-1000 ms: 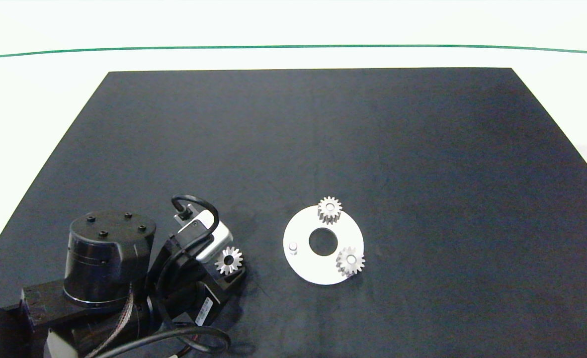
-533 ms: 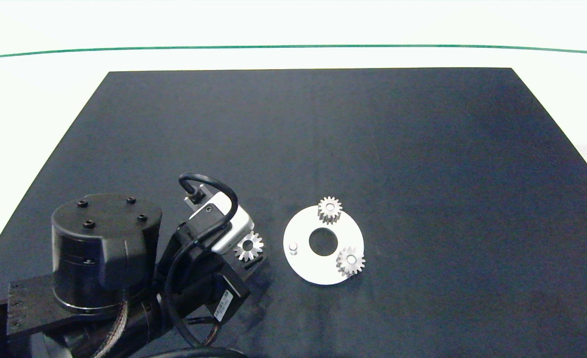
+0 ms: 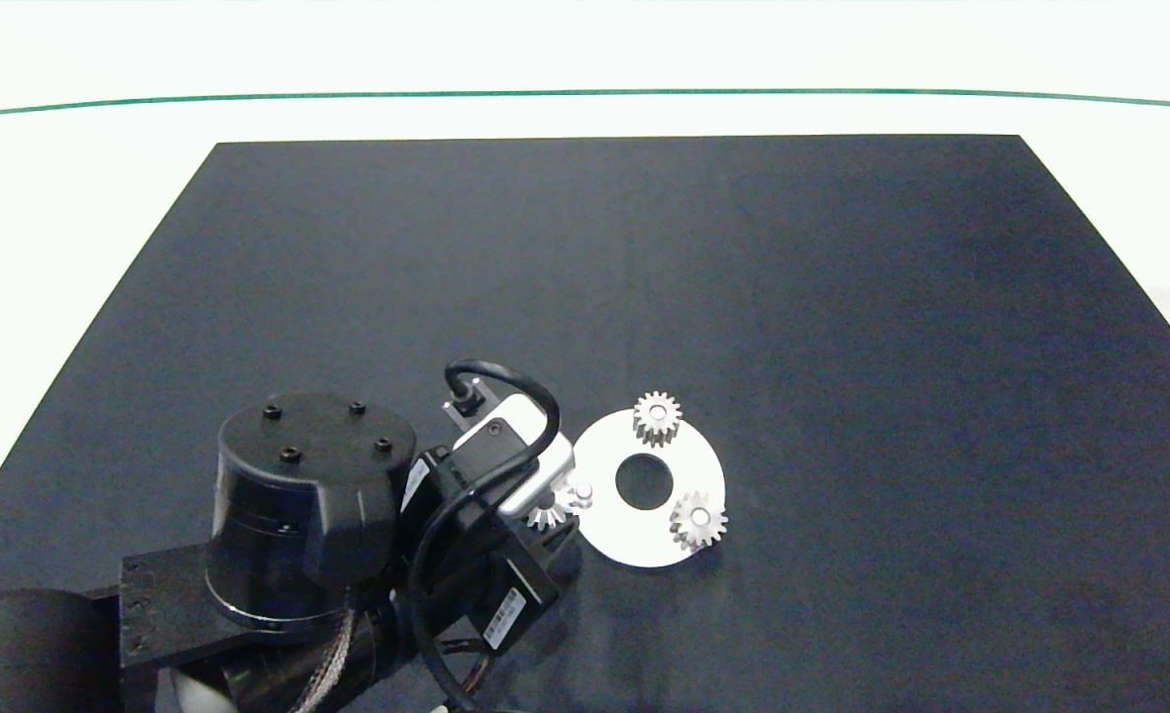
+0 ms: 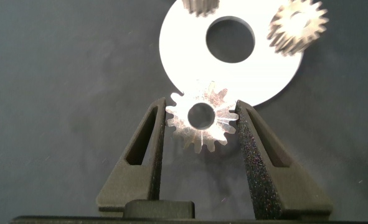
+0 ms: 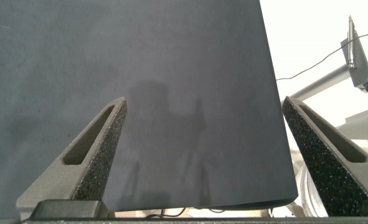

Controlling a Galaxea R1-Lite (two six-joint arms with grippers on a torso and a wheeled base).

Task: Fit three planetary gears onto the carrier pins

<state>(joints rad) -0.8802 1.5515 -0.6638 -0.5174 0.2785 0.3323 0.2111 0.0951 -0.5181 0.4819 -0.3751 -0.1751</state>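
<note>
A flat white disc (image 3: 609, 535) with a central hole lies on the black mat. Two silver planetary gears sit on its carrier pins, one at the far side (image 3: 657, 417) and one at the near right (image 3: 696, 520). The third pin (image 3: 583, 490) stands bare at the disc's left rim. My left gripper (image 4: 202, 118) is shut on the third gear (image 4: 202, 121), holding it flat by its teeth at the disc's (image 4: 171, 59) left rim, right beside the bare pin. In the head view this gear (image 3: 550, 512) peeks out from under the wrist. My right gripper (image 5: 205, 155) hangs open over bare mat.
The black mat (image 3: 842, 297) covers the table, with white table surface around it. The left arm's bulky dark wrist (image 3: 307, 515) fills the near left of the mat. In the right wrist view the mat's edge (image 5: 277, 124) runs beside a metal stand (image 5: 358, 56) and cable.
The left arm has carried the gear rightward across the mat, from well left of the disc to the disc's left rim beside the bare pin. Both seated gears stay put.
</note>
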